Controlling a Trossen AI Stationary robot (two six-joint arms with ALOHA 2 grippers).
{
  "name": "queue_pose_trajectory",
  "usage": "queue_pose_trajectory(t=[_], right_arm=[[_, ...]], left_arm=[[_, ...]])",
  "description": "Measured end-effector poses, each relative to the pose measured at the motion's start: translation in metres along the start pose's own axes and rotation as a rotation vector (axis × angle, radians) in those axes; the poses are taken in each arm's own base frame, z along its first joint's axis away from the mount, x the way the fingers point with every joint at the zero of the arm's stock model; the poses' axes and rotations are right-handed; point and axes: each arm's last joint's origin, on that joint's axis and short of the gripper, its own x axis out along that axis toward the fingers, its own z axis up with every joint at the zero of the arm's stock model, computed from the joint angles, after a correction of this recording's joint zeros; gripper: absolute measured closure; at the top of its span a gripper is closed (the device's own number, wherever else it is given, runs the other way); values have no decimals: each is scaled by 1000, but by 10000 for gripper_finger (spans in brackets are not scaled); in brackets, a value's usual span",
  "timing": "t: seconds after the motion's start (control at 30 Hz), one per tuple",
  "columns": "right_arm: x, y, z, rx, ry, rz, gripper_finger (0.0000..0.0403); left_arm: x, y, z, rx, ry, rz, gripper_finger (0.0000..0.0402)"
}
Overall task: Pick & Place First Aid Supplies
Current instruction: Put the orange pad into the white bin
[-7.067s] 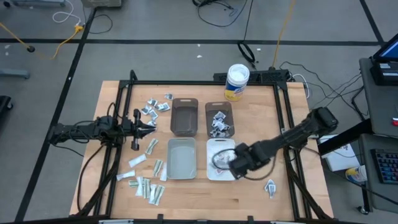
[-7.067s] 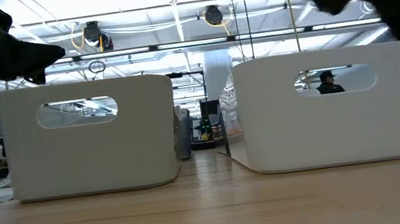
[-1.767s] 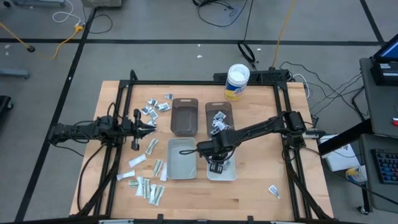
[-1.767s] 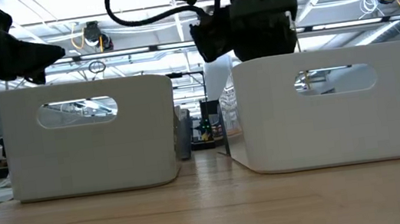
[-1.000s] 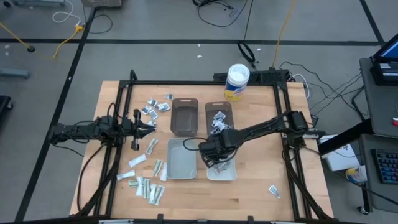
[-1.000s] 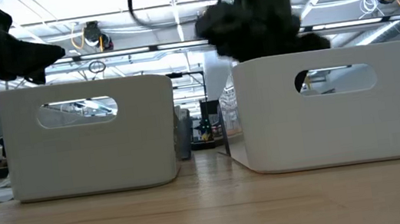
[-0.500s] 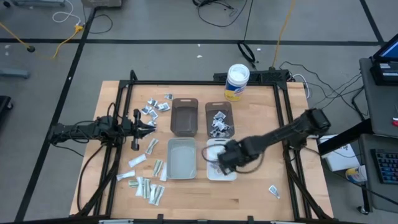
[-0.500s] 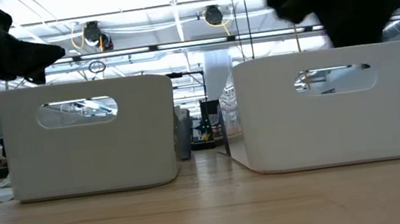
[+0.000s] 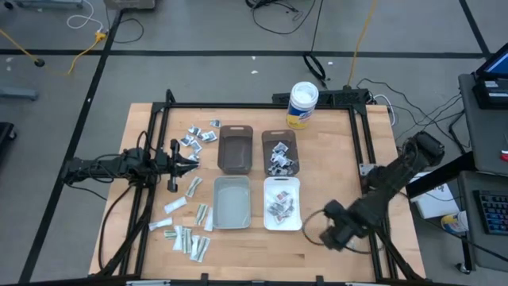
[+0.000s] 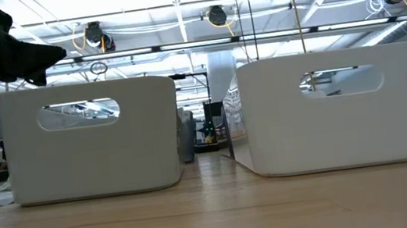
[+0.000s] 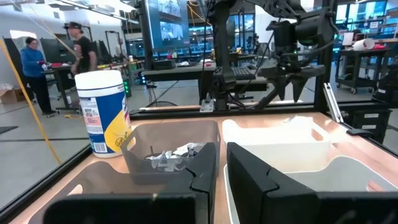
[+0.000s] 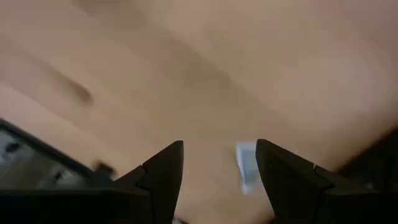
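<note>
First aid supplies lie loose as small pale packets at the table's left [image 9: 186, 238] and far left [image 9: 198, 137]. More packets lie in the white bin [image 9: 279, 208] and in the right brown bin [image 9: 279, 155]. My right gripper [image 9: 333, 234] hangs open over the table's near right, pointing down. In the right wrist view a single pale packet [image 12: 249, 167] lies on the wood below its fingers [image 12: 219, 146], untouched. My left gripper [image 9: 178, 163] waits level and shut at the left, holding nothing [image 11: 221, 149].
A brown bin [image 9: 235, 148] and a grey bin [image 9: 232, 202] stand mid-table beside the white bin [image 9: 270, 184]. A white tub with a yellow label [image 9: 302, 104] stands at the far edge. A black frame rail [image 9: 373, 214] runs along the right side. The low view shows two white bins [image 10: 93, 140].
My right gripper has swung from above the white bin toward the table's near right corner, turning about as it went, and has left the low view. The packets in the white bin now show uncovered.
</note>
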Motion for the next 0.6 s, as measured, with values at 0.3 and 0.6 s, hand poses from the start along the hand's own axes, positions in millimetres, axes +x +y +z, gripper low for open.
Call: queue_pose_trajectory(t=[0.3, 0.6], right_arm=[[10, -30, -49, -37, 89, -77, 206], [44, -31, -52, -59, 144, -10, 207]], left_arm=[[0, 0, 0, 0, 0, 0, 355], [0, 0, 0, 0, 0, 0, 355]])
